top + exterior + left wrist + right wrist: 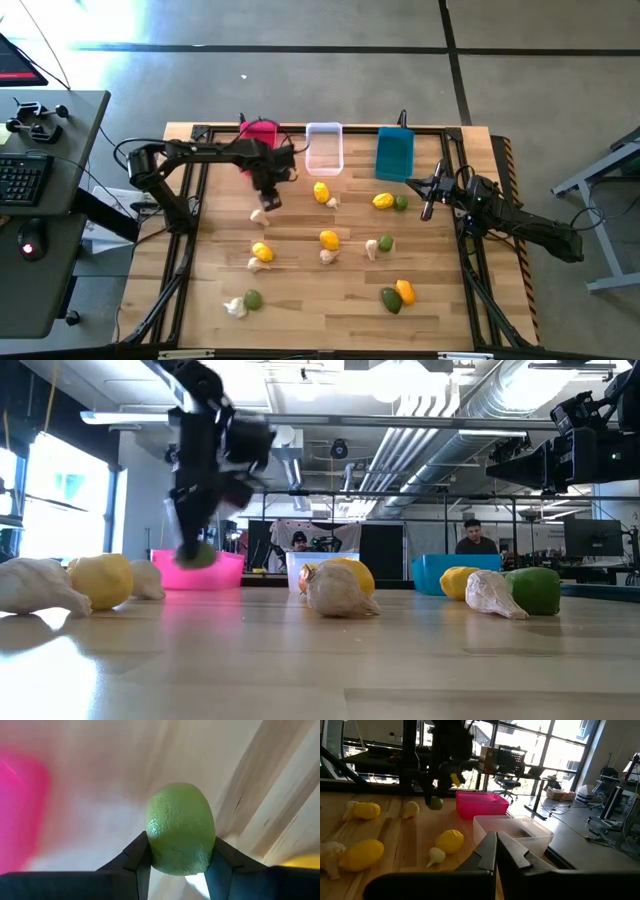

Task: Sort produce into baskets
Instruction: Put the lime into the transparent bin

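– Fourteen or so pieces lie loose on the desk (300, 300), so the sorting looks barely begun. The white bin (324, 148) and teal bin (395, 153) seem empty from above; the pink bin (262, 133) is partly hidden by the left arm, so I cannot tell what it holds.

– And what's in hand?

– One lime (181, 828), pinched between the fingers of the left gripper (268, 195). It hangs just above the desk, near the pink bin but not over it.

– The right gripper (428, 205)?

– Pressed together, holding nothing, waiting beside the teal bin.

– What's left?

– Lemons (329, 238), more limes (253, 298) and garlic (236, 308) are scattered in mixed pairs across the middle and front of the desk. Each kind needs its own bin, I'd judge.

– Anything in the way?

– A garlic (258, 215) lies just beside the left gripper, and a lemon with garlic lies in front of the white bin. Several pieces touch, so picking one may nudge its neighbour. Beyond the desk, two people sit in the room, well apart.
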Robot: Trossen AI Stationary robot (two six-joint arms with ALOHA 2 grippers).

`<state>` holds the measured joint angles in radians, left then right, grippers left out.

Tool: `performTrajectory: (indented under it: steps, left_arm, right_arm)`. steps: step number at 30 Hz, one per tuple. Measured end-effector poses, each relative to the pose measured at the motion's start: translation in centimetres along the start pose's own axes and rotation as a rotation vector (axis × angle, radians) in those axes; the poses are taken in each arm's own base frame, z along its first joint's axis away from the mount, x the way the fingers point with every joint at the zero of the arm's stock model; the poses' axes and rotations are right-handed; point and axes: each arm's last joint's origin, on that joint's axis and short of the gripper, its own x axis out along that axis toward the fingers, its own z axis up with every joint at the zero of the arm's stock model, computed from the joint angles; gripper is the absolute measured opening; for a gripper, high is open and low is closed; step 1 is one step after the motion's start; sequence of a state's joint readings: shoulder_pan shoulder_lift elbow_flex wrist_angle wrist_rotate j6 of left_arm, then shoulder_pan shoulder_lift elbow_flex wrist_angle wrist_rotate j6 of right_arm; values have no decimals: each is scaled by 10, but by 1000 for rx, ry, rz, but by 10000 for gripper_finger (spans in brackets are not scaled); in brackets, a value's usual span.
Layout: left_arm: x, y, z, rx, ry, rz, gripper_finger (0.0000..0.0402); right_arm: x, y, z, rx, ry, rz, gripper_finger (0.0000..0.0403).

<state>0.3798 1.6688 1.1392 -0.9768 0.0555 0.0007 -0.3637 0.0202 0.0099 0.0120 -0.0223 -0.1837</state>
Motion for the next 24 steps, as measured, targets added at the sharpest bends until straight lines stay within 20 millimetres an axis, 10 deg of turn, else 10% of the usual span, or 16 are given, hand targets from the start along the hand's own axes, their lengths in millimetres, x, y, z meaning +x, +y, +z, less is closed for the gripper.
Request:
performTrajectory:
  steps: [10, 24]
  left_arm:
    - [-61, 26, 86, 217, -354, 171, 116]
    - [-9, 75, 149, 479, -236, 87, 116]
  right_arm:
    - [0, 0, 0, 0, 0, 0, 0]
    - [0, 0, 0, 0, 0, 0, 0]
